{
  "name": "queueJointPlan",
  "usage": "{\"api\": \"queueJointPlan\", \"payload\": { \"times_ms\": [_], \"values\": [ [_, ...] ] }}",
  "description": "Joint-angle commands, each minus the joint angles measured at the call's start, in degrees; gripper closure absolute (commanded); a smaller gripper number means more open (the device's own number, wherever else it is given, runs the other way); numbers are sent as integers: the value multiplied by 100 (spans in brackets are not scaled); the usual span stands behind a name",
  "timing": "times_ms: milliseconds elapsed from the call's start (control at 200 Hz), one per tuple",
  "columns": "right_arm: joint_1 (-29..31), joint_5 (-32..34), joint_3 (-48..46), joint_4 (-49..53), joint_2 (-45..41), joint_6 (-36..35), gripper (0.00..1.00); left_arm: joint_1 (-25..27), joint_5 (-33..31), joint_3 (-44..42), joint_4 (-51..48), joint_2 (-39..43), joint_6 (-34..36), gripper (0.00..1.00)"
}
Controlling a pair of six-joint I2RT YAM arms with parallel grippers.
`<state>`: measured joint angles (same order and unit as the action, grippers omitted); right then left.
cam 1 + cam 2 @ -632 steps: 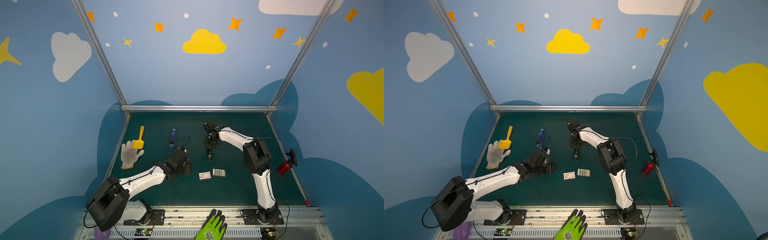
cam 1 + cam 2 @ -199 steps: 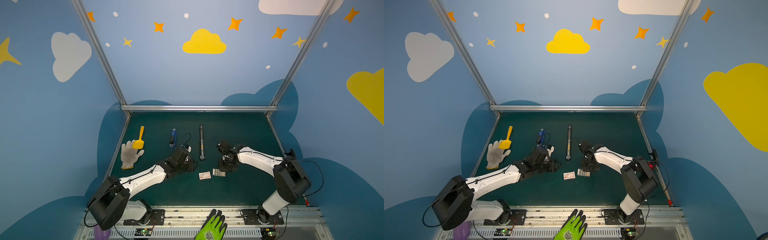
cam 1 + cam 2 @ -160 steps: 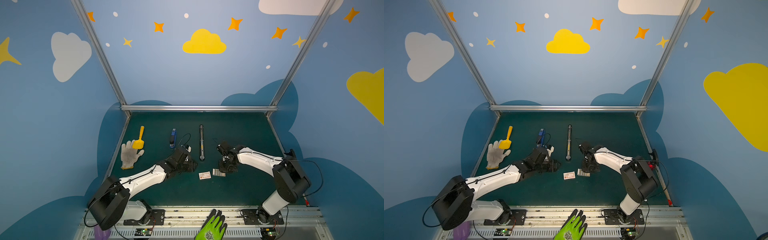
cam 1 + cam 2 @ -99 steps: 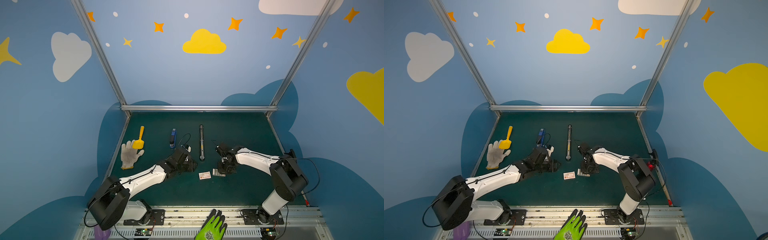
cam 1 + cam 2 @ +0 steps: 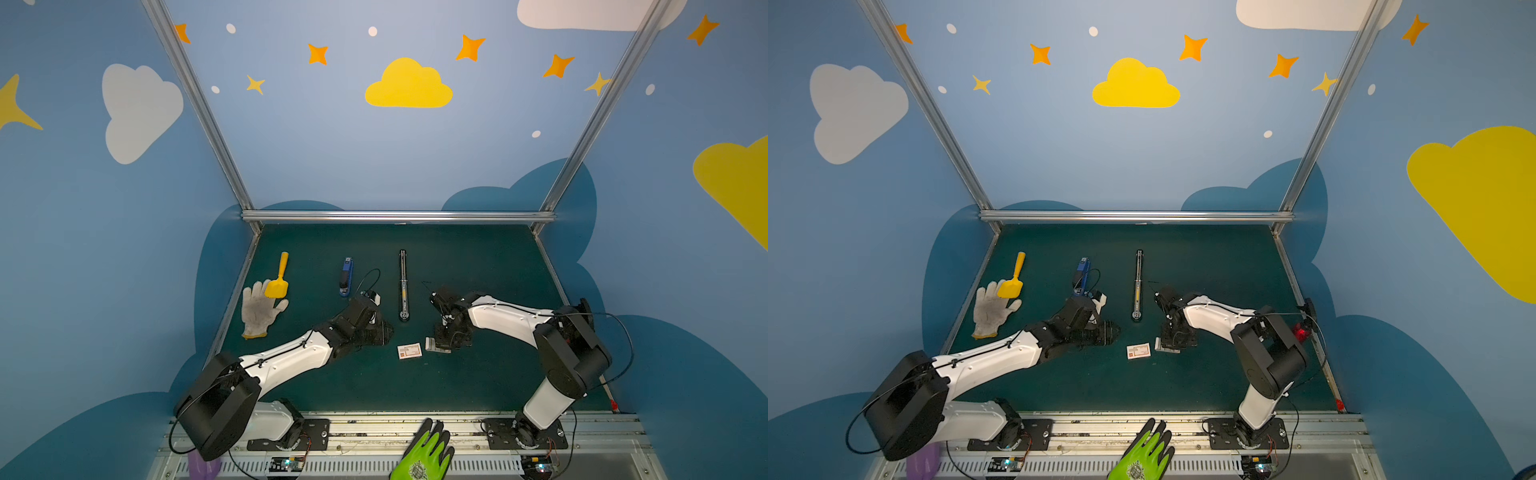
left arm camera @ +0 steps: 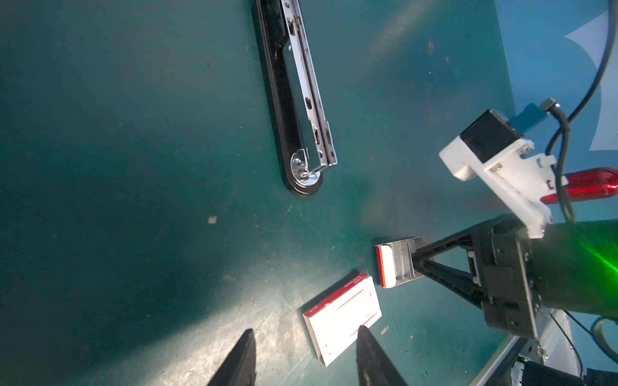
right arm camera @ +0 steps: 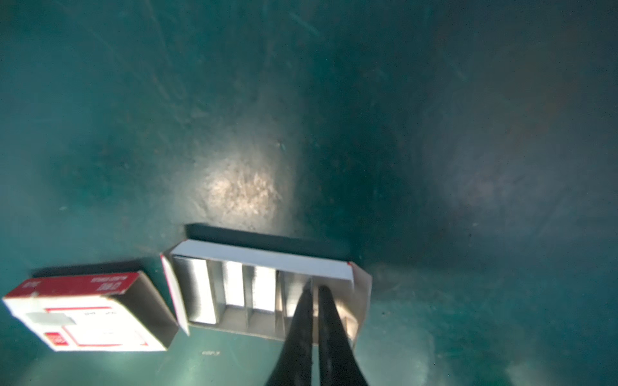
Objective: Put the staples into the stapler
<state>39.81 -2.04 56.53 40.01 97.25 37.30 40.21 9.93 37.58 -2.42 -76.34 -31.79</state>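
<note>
The staples (image 7: 234,287) lie as short strips side by side across their tray (image 7: 264,255), beside the white box (image 7: 93,320). The right gripper (image 7: 314,290), tips pressed together, dips into the tray's end compartment and half hides the tray in both top views. Whether a strip is pinched cannot be told. The opened stapler (image 5: 402,286) lies front-to-back on the counter (image 5: 478,257), just beyond. The left gripper (image 6: 306,329) hangs spread apart and empty.

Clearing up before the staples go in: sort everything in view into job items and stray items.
Job: staples, tray, opened stapler.
Stray: white box, blue stapler, yellow scoop, white glove, green glove.
</note>
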Motion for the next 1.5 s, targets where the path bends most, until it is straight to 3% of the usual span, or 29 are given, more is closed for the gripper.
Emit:
{"api": "queueJointPlan", "payload": {
  "times_ms": [0, 275, 491, 551, 691, 811, 941, 1132, 1227, 1497],
  "values": [
    [25, -4, -20, 124, -25, 34, 96, 18, -75, -58, 22, 100, 5, 51],
    [-9, 152, 143, 461, -591, 5, 100, 6, -110, 42, -11, 236, 40, 51],
    [-128, -130, 225, 540, -1171, -169, 100, -75, -121, 223, -31, 507, -155, 51],
    [-186, -477, 227, 359, -1411, -381, 100, -233, 171, 240, 111, 629, -227, 46],
    [-405, -1953, 161, -567, -2069, -979, 100, -940, 1901, 230, 936, 789, -708, 46],
    [-640, -3424, 81, -1443, -2425, -1181, 100, -1519, 3239, 34, 2506, 798, -1592, 47],
    [-877, -4958, -44, -2475, -2536, -968, 100, -1678, 4183, -35, 4083, 654, -2445, 48],
    [-923, -6252, -90, -3576, -2440, -502, 100, -1647, 4608, -109, 5613, 493, -3303, 47],
    [-931, -6650, -146, -4207, -2353, -114, 100, -1537, 4754, -16, 5890, 419, -3500, 47],
    [-911, -6837, -169, -4511, -2234, 127, 100, -1207, 4877, 135, 5843, 407, -3437, 52]
  ]
}}
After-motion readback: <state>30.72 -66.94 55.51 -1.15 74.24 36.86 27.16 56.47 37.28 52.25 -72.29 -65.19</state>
